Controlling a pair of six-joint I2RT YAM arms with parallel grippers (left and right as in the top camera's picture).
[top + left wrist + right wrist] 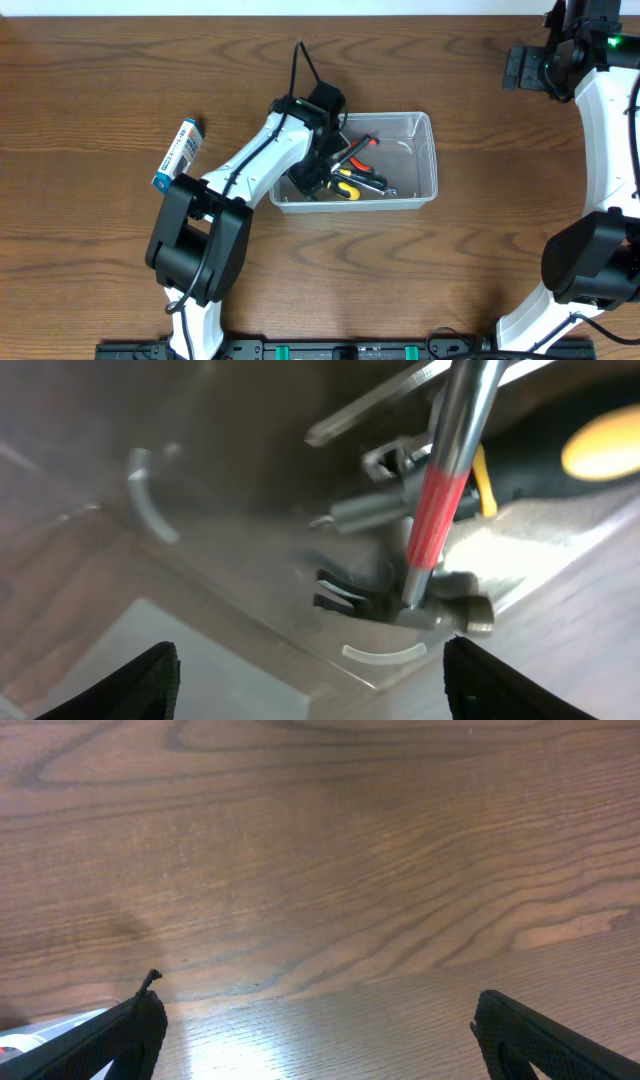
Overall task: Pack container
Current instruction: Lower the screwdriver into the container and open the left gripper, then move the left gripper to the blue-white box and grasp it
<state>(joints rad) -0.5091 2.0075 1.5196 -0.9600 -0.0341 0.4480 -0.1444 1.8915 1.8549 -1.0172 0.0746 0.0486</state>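
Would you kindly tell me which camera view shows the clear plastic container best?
The overhead view: most of the container shows there, with its rim, its walls and the tools inside. The left wrist view gives only a blurred close-up of one clear corner and some tools. The right wrist view shows mainly the table.

We list: container point(412, 165) mid-table point(100, 80); hand tools point(360, 183) inside, across its middle; small box point(178, 154) on table, well left.

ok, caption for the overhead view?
Left claw down in the clear container among hand tools; blue-and-white box lies outside on the table.
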